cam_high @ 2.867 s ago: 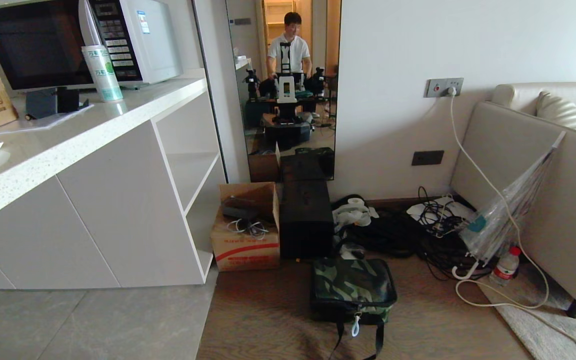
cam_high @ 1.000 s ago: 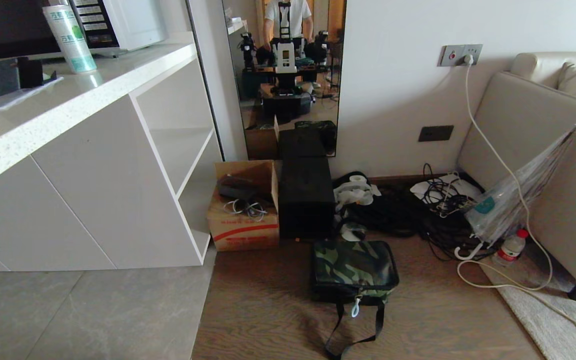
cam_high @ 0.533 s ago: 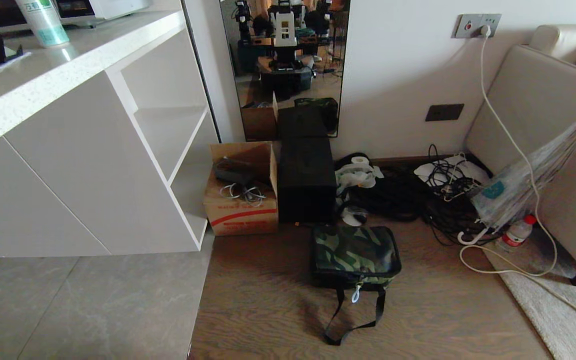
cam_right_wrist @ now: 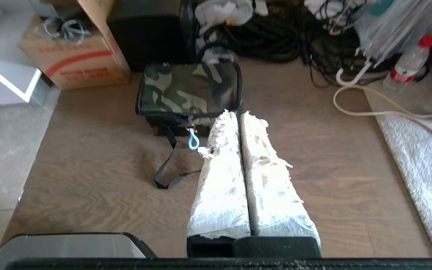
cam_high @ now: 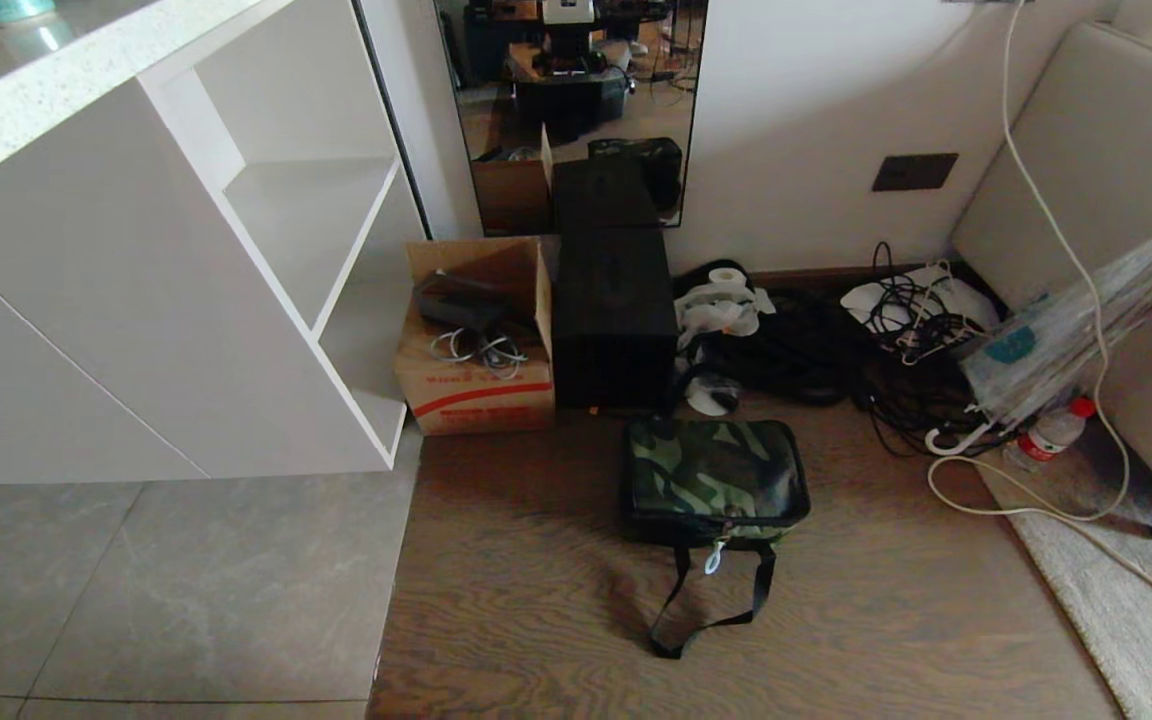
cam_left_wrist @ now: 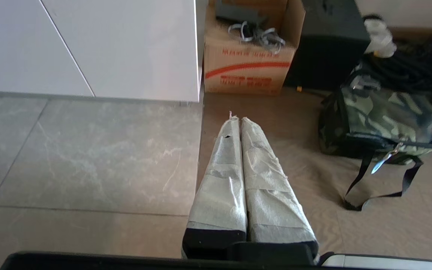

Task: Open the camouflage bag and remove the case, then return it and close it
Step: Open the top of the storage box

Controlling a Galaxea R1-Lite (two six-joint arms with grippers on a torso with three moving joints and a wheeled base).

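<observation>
Hidden: the case is out of sight, and the camouflage bag point(cam_high: 714, 478) is zipped shut; neither arm shows in the head view.
Cut off: the white worktop point(cam_high: 56, 75) and the mirror point(cam_high: 566, 100) run out of the picture at the top.
Floor: wood planks under the bag, grey tile on the robot's left, a pale rug point(cam_high: 1116, 600) on the right.
Clutter: cardboard carton point(cam_high: 476, 385), black box point(cam_high: 614, 320) and tangled cables point(cam_high: 836, 360) along the wall.
Left tool point(cam_left_wrist: 237, 119): wrapped fingers clenched together, empty, above the floor, bag well off to its right.
Right tool point(cam_right_wrist: 237, 114): clenched, empty, bag just ahead of its tips, apart.
Bag strap point(cam_high: 711, 610): trails on the floor toward the robot.
</observation>
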